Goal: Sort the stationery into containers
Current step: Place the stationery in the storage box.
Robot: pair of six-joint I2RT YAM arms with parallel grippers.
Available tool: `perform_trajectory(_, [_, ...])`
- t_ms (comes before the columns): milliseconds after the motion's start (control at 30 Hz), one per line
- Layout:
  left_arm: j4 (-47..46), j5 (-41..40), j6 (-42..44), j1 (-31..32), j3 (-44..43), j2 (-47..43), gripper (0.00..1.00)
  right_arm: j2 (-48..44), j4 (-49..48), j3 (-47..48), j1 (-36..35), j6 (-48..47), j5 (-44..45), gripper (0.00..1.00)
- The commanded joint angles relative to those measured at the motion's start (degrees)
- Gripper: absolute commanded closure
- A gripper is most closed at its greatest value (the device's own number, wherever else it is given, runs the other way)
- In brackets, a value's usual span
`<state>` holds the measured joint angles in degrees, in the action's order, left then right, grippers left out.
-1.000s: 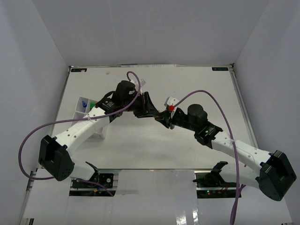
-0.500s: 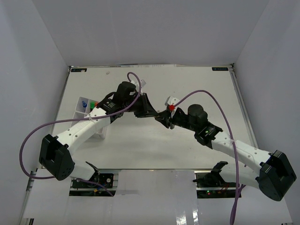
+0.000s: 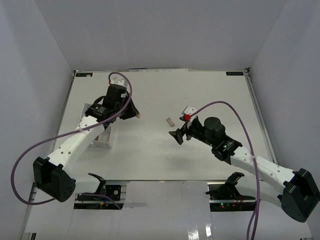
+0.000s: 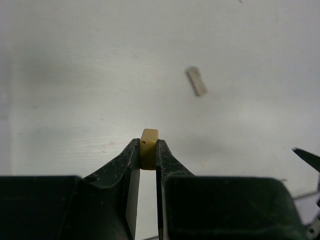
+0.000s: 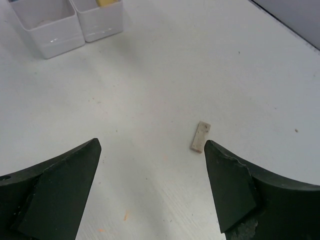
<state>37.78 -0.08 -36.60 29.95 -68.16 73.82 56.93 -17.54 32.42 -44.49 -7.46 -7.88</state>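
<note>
Left tool (image 4: 148, 150) pinched narrow on small tan rectangular block (image 4: 149, 142), right of white translucent plastic divided tray (image 5: 55, 42); right tool (image 5: 151, 146) spread wide, empty, flat grey block (image 5: 200, 136) lying on white desk (image 3: 150, 160) just beyond it, both blocks likely light, stiff, smooth, so grip across short flat faces.

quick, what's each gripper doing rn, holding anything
Left gripper: closed on the small tan block.
Right gripper: open, holding nothing; a grey block lies loose ahead of it.

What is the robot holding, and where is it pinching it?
The left gripper pinches a small tan block between its fingers, by its two sides. The right gripper is open, holding nothing.
</note>
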Motion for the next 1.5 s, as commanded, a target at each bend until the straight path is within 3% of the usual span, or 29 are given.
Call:
perform_trajectory(0, [5.7, -10.5, 6.2, -6.6, -1.8, -3.2, 1.00, -1.3, 1.5, -0.9, 0.0, 0.6, 5.9, 0.10])
perform_trajectory(100, [5.0, -14.4, 10.1, -13.0, -0.9, -3.1, 1.00, 0.4, 3.4, -0.1, 0.3, 1.1, 7.6, 0.10])
perform_trajectory(400, [-1.6, -16.0, 16.0, -21.2, 2.0, 2.6, 0.97, 7.9, 8.5, 4.6, 1.8, 3.3, 11.4, 0.08])
perform_trajectory(967, [-7.3, -13.2, 17.4, -23.0, 4.4, 9.9, 0.70, 24.5, 9.9, 12.4, 4.9, 2.5, 11.8, 0.00])
perform_trajectory(1200, [-7.4, -12.7, 17.3, -23.2, 5.2, 11.0, 0.61, 34.9, 9.8, 17.1, 6.8, 2.8, 11.7, 0.19])
perform_trajectory(1467, [-6.1, -10.7, 17.0, -23.4, 4.4, 9.2, 0.57, 41.7, 9.9, 20.7, 6.7, 1.8, 10.3, 0.27])
